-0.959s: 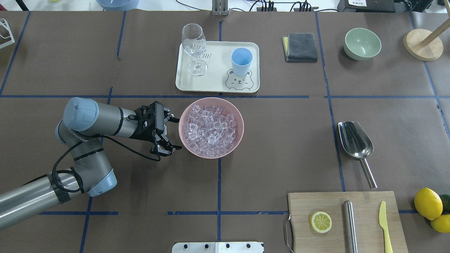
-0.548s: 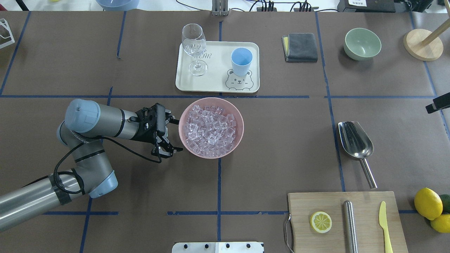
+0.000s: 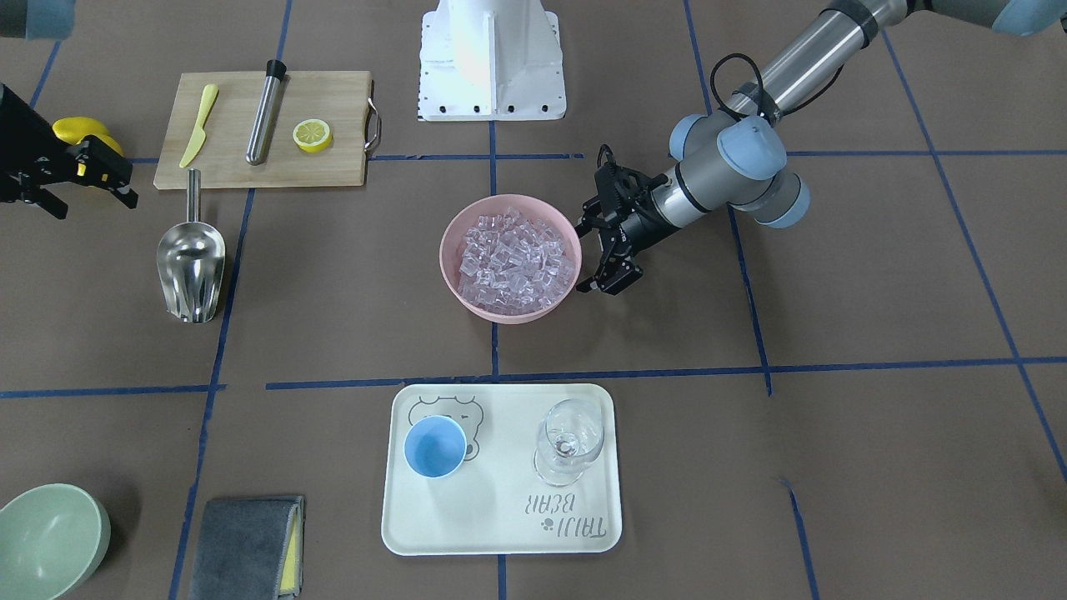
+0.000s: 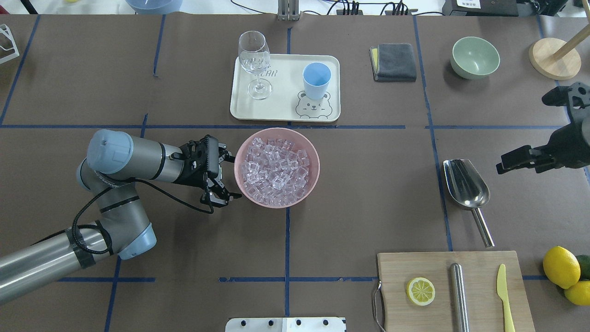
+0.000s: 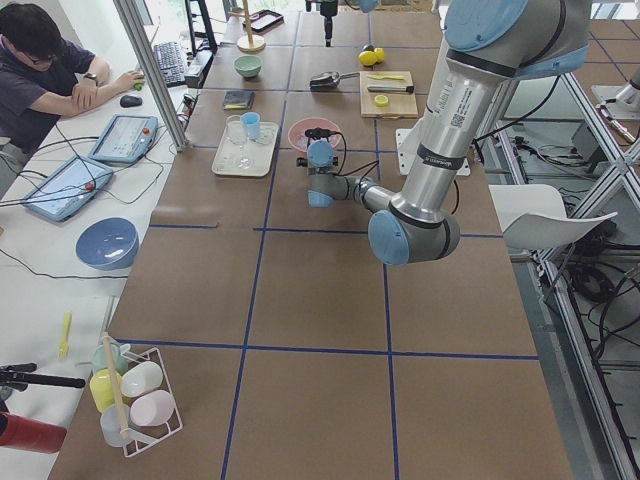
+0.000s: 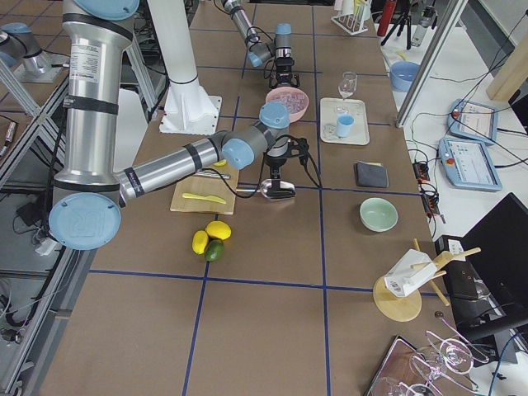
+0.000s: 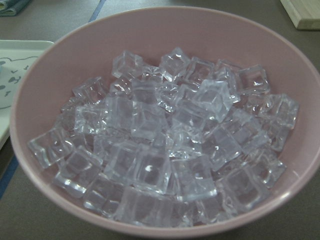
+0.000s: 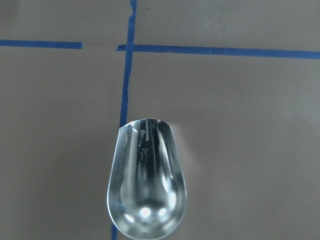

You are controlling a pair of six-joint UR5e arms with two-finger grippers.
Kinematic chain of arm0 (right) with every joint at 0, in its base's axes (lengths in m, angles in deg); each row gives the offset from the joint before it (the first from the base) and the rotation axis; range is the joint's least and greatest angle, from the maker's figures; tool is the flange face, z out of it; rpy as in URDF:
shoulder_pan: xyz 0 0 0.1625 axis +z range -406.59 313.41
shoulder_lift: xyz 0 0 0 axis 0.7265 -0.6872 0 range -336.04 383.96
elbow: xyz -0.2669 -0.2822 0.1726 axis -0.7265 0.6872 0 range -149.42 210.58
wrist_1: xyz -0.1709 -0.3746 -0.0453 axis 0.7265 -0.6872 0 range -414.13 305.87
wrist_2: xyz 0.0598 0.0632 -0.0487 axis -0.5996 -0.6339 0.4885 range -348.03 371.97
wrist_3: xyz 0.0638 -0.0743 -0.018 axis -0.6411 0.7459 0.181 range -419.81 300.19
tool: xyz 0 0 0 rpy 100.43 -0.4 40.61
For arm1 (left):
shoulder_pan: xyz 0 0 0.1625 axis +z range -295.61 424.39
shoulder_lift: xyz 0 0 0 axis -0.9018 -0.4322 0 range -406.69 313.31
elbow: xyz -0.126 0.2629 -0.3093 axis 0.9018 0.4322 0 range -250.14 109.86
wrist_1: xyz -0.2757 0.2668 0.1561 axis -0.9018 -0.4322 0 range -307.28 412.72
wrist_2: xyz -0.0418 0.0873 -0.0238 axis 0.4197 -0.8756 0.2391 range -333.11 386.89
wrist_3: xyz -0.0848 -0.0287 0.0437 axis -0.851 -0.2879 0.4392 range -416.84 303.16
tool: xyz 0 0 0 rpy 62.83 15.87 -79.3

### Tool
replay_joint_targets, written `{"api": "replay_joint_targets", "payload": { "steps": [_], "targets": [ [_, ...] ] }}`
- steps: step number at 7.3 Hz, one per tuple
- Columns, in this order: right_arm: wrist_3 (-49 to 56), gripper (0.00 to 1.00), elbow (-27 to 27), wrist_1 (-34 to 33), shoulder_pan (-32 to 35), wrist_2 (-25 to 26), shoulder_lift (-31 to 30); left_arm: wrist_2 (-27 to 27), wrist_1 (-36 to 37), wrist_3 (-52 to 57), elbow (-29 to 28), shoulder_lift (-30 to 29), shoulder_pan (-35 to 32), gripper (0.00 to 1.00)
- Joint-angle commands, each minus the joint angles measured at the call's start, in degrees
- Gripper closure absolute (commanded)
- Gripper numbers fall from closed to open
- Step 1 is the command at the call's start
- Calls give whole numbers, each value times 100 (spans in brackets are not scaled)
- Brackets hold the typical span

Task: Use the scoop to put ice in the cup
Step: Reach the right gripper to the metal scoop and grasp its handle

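Opening step: reach for the scoop (image 4: 465,184), which lies ungrasped right of centre in the overhead view.
- Right gripper (image 4: 523,132): jaws spread wide at the right edge near the scoop. Absent a second ago, only a tip half a second ago.
- Left gripper (image 4: 229,176): open against the pink bowl (image 4: 318,168) of ice (image 4: 276,166), barely shifted.
- Cup (image 4: 316,78): looks empty, top centre on the tray (image 4: 286,110).

Next, likely: line up over the thin handle, drop, close.

On my desk (image 4: 359,207) I see a white tray (image 4: 281,106) with a bear picture, and a wine glass (image 4: 254,62) stands on it. A gray cloth (image 4: 395,62) and a green bowl (image 4: 475,57) sit farther right. A wooden board (image 4: 396,267) holds a lemon slice (image 4: 420,291), a metal tube (image 4: 458,295) and a yellow knife (image 4: 504,295). Whole lemons (image 4: 561,267) lie beside the board.
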Motion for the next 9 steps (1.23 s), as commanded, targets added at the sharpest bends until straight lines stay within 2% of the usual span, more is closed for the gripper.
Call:
{"api": "replay_joint_targets", "payload": {
  "steps": [1, 4, 7, 9],
  "targets": [
    [-846, 0, -11, 948, -921, 554, -406, -1, 0, 0, 0, -10, 0, 0],
    [-911, 0, 15, 1121, -1785, 1170, -785, -1, -9, 0, 0, -10, 0, 0],
    [-1306, 0, 59, 1138, -2076, 1191, -821, 8, -9, 0, 0, -1, 0, 0],
    [-1412, 4, 112, 1138, -2218, 1295, -813, 8, -18, 0, 0, -1, 0, 0]
  ]
}}
